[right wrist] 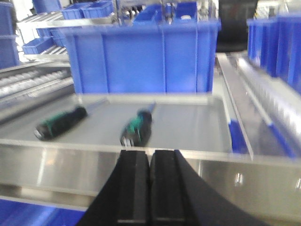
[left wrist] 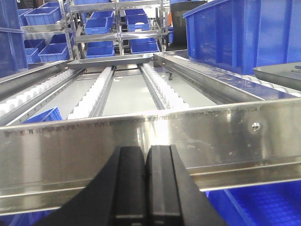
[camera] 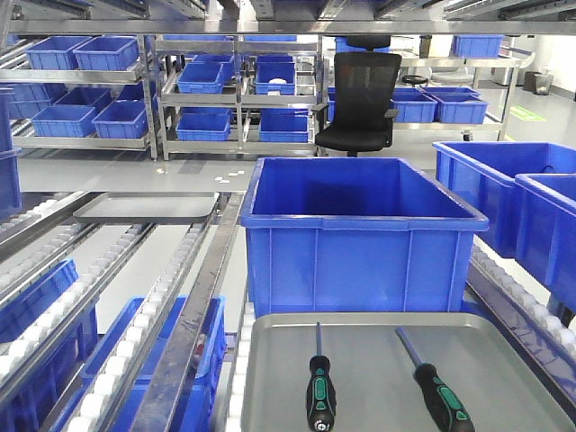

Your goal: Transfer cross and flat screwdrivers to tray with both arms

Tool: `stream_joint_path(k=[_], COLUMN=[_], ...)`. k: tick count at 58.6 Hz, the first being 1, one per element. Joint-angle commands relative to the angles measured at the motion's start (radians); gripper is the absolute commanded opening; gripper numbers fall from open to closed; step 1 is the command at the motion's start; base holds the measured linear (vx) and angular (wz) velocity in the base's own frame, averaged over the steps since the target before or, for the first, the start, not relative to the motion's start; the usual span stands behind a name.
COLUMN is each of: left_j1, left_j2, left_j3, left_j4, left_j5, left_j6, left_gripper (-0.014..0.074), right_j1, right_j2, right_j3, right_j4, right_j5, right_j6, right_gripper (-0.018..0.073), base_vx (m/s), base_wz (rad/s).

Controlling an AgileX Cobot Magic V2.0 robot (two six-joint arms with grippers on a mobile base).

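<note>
Both sets of jaws pressed together, pads meeting, nothing between them. L gripper sits low in front of a steel cross rail, looking down an empty-looking roller lane w/ a second grey tray at the far end. R gripper sits just in front of the near rim of the grey tray that carries the tools; wrist view is blurred.

Two screwdrivers lie flat in the near tray, front cam, both w/ black-and-green handles toward the camera, shafts pointing away toward the big blue bin.
- L screwdriver: shaft roughly straight, tip up-frame.
- R screwdriver: angled, tip leaning left, handle further right.
- The two are apart, not touching. Tip type (cross vs flat) cannot tell on either.

In R wrist view the same pair shows as L screwdriver and R screwdriver, the latter nearly in line w/ the gripper, just beyond the rim.

Far tray on left roller lane, front cam, well apart from the near one. Bkgd: shelving w/ blue bins, black office chair.
</note>
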Motion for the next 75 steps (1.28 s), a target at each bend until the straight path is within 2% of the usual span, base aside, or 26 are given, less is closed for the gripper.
stream_joint_path(k=[1,9,22,27,34,75], left_j1=[-0.001,-0.001,-0.001,-0.001,-0.001,-0.001], left_j2=[-0.014,-0.014,-0.014,-0.014,-0.014,-0.013], left_j3=[-0.022,-0.022,-0.022,-0.022,-0.022,-0.022], left_j4=[-0.009,-0.009,-0.009,-0.009,-0.009,-0.009], left_j5=[-0.079,-0.079,-0.079,-0.079,-0.079,-0.075], left_j6=[-0.009,-0.009,-0.009,-0.009,-0.009,-0.009], left_gripper=[0.0000,0.0000,0.0000,0.0000,0.0000,0.0000], right_j1=[-0.003,-0.017,-0.197,-0.234,-0.242,-0.242], right_j2=[0.014,0.014,0.005,-0.035,-0.128,-0.126], right_j3=[0.052,0.131,0.156,0.192,0.187,0.187], right_j4=[-0.035,-0.071,-0.093,-0.093,-0.093,-0.093], right_j5=[-0.182,-0.263,-0.286,-0.340,-0.312,-0.328], right_j6=[0.043,0.095,0.148,0.148,0.142,0.142], right_gripper=[-0.0008,-0.0008,-0.0008,-0.0008,-0.0008,-0.0008], base_vx=[0.00,0.00,0.00,0.00,0.00,0.00], base_wz=[0.00,0.00,0.00,0.00,0.00,0.00])
